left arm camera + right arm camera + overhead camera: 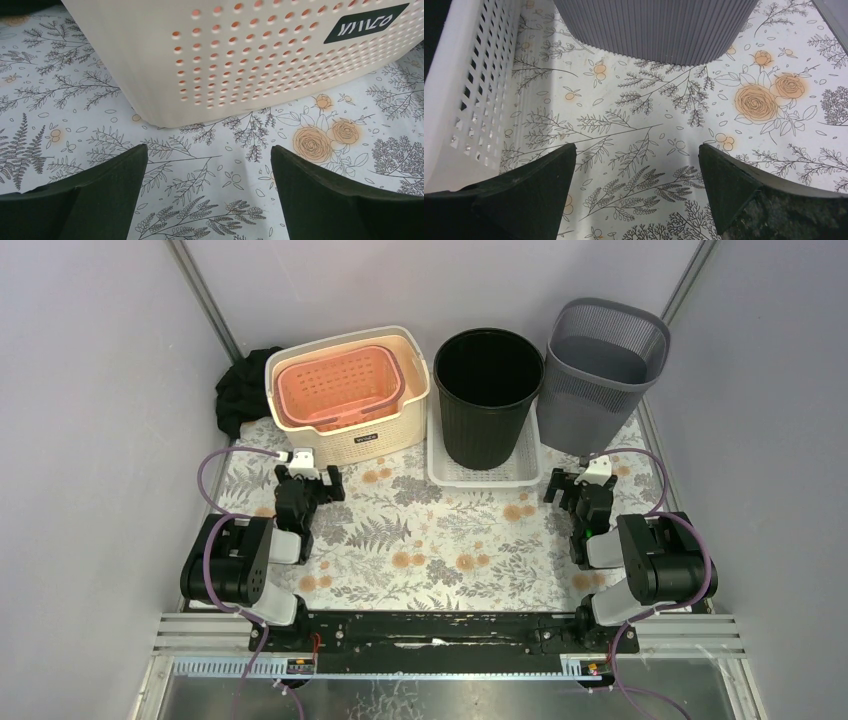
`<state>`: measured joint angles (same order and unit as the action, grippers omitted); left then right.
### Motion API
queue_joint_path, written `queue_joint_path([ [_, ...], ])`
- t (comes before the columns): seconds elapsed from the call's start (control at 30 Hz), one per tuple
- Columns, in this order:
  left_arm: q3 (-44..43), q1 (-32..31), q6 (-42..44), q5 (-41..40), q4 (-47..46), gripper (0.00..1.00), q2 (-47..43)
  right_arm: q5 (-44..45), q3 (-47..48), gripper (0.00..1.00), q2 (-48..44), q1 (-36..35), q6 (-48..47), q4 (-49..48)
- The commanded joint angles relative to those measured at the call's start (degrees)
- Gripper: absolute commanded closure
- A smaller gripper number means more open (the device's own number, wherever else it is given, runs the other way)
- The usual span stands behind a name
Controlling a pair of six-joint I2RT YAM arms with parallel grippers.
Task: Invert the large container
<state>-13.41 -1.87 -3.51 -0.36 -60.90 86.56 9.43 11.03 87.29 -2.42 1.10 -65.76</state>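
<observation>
A large cream perforated basket [345, 445] stands upright at the back left with a smaller pink basket [340, 388] nested inside it. A black round bin [488, 410] stands in a low white tray [440, 472], and a grey ribbed bin [598, 380] stands at the back right. My left gripper [308, 478] is open and empty just in front of the cream basket [240, 55], low over the table [210, 155]. My right gripper [578, 488] is open and empty [638, 152] in front of the grey bin [659, 25], with the white tray's wall [479, 90] to its left.
A black cloth [240, 390] lies bunched to the left of the cream basket against the left wall. Grey walls close in the table on the left, back and right. The floral tablecloth [440, 540] lies between the two arms.
</observation>
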Motion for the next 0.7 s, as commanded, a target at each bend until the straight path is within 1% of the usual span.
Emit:
queue_joint_path([
  [0.0,-0.73,0.61,0.54,-0.33,-4.89,0.0,0.32,-0.9,0.83,0.01,-0.37,0.39,-0.9,-4.38],
  [0.3,-0.7,0.74,0.63,-0.24,-6.17,0.0,0.13,-1.15,0.57,0.01,-0.56,0.49,-1.27,-5.88],
  [0.37,-0.04,0.67,0.52,-0.99,-5.92,0.0,-2.02,-5.48,-1.07,0.01,-0.84,0.53,-3.2,-8.46],
  [0.43,-0.83,0.35,0.35,-2.09,-0.86,0.0,-5.52,-6.46,-2.07,0.01,-1.96,0.48,-3.62,-10.16],
  [0.5,-3.68,0.27,-0.55,-2.37,7.55,0.0,-8.76,-5.76,-4.44,0.01,-6.64,0.45,-2.97,-10.24],
  [0.53,-5.35,0.08,-1.13,-2.33,11.21,0.0,-10.7,-5.81,-5.35,0.01,-10.4,0.41,-2.71,-8.23],
  [0.57,-6.32,-0.12,-1.81,-2.52,15.23,0.0,-12.99,-6.09,-5.71,0.01,-14.68,0.4,-2.22,-4.22],
  [0.6,-6.94,-0.69,-2.67,-3.23,18.54,0.0,-15.5,-6.53,-5.36,0.01,-19.74,0.39,-1.51,1.36],
  [0.67,-7.92,-2.5,-4.64,-4.45,23.87,0.0,-21.38,-7.52,-1.98,0.01,-30.07,0.4,0.5,17.2],
])
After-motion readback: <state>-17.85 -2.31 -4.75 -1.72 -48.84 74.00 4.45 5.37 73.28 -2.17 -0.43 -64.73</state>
